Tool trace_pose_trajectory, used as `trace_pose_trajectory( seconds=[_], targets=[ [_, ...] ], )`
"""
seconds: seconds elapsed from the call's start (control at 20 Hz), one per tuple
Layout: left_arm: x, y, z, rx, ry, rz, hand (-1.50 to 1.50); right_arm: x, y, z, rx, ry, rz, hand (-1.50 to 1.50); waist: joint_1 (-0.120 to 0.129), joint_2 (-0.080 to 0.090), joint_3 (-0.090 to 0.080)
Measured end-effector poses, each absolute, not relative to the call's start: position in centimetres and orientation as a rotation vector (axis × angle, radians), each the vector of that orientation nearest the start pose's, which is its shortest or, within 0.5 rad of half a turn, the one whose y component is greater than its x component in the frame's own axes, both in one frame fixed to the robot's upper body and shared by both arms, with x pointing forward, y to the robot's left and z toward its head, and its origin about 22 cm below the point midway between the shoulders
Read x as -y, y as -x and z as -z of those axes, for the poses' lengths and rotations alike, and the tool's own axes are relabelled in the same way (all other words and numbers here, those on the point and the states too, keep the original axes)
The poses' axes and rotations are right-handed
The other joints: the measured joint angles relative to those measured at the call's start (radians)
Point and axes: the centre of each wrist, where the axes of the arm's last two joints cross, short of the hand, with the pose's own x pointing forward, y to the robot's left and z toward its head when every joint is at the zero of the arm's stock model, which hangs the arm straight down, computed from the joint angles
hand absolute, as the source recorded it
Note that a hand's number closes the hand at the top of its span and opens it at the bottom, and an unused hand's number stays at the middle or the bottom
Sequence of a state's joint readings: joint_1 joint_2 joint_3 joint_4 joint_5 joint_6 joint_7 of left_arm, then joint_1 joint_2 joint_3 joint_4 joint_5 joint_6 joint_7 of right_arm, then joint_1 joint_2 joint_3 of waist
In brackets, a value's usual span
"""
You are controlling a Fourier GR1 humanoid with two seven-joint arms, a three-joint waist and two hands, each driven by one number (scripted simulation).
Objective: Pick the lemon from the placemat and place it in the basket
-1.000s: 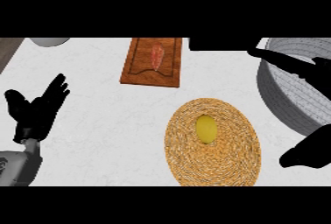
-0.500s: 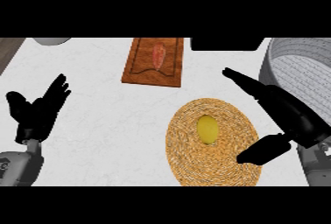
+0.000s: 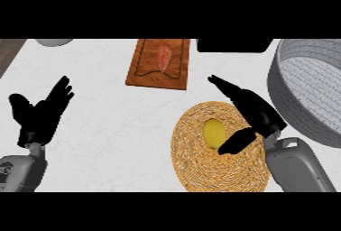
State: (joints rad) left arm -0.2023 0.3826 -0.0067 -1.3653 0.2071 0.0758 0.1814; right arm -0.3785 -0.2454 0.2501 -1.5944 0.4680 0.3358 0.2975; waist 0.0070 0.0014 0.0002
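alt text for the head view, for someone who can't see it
The robot's right hand, open, hovers over a round woven placemat, its thumb right beside the yellow lemon lying there. A grey basket stands at the right, a wooden cutting board lies at the top, and the left hand rests open at the left.

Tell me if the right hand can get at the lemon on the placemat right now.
Probably yes. The right hand is open over the right side of the placemat, its thumb just beside the lemon, and nothing lies between them.
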Motion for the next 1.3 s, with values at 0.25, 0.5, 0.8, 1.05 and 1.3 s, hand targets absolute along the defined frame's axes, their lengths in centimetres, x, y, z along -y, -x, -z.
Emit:
trace_pose_trajectory(
  seconds=[0.25, 0.5, 0.8, 1.05, 1.3],
  targets=[
    [-31.2, -29.0, -3.8, 1.382, -0.194, 0.076, 0.00, 17.5, -30.4, -8.3, 1.394, 0.337, -1.119, -1.50, -0.003, -0.001, 0.000],
    [-31.3, -29.4, -3.5, 1.384, -0.191, 0.074, 0.00, 18.3, -30.5, -7.3, 1.368, 0.340, -1.153, -1.50, -0.005, -0.001, 0.000],
    [-31.4, -29.2, -3.7, 1.390, -0.194, 0.062, 0.00, 19.7, -30.2, -6.5, 1.379, 0.311, -1.151, -1.50, -0.006, -0.002, 0.000],
    [-31.8, -28.9, -4.2, 1.388, -0.199, 0.070, 0.00, 20.1, -30.1, -6.1, 1.401, 0.256, -1.159, -1.50, -0.006, -0.002, 0.000],
    [-31.2, -29.1, -4.1, 1.384, -0.197, 0.072, 0.00, 20.0, -29.2, -5.4, 1.404, 0.249, -1.183, -1.50, -0.007, -0.002, 0.000]
  ],
)
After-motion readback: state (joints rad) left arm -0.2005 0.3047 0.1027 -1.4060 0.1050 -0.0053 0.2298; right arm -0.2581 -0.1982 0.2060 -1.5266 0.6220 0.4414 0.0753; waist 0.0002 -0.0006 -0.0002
